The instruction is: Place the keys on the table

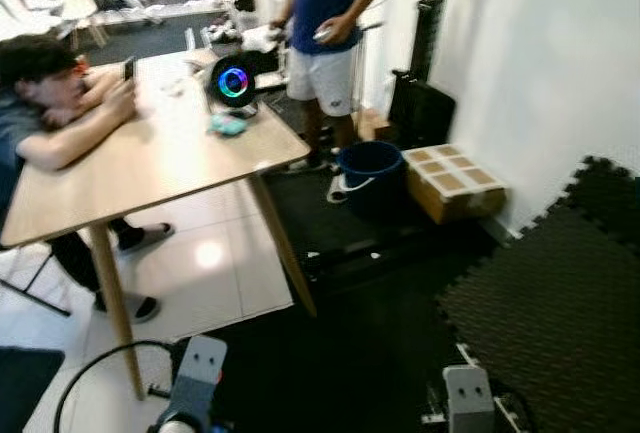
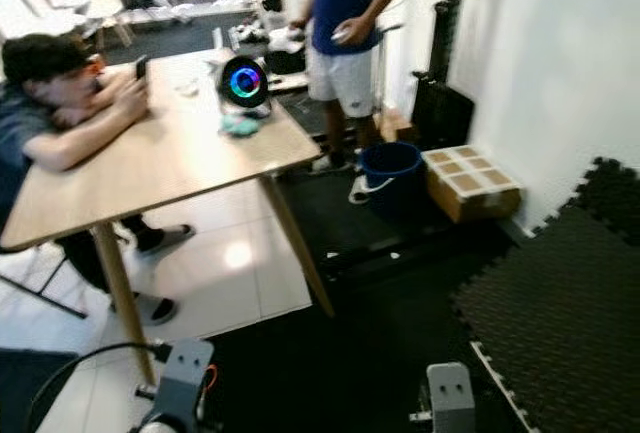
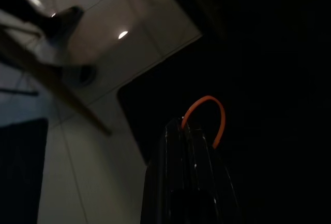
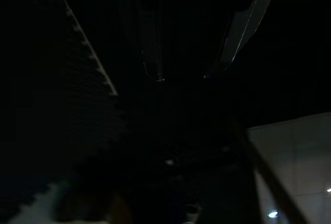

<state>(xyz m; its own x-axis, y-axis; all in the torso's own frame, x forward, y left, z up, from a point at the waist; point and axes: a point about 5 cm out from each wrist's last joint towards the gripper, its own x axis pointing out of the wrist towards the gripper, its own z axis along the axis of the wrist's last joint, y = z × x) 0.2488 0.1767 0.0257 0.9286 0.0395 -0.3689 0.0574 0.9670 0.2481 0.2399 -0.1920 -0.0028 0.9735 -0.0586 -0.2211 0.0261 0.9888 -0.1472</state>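
Left pincer (image 3: 189, 131) hangs low over the dark floor mat (image 1: 540, 313), fingers pressed together with a thin orange loop (image 3: 209, 115) sticking out between the tips. Probably the keys' ring, but the keys themselves can't be made out. Right pincer: too dark, cannot tell its state. Light wooden table (image 1: 150, 168) is ahead-left, well apart. My call: close in on the near edge, lift clear of the rim, release on bare wood, away from the seated person (image 1: 45, 103) and the glowing round speaker (image 1: 232, 82).
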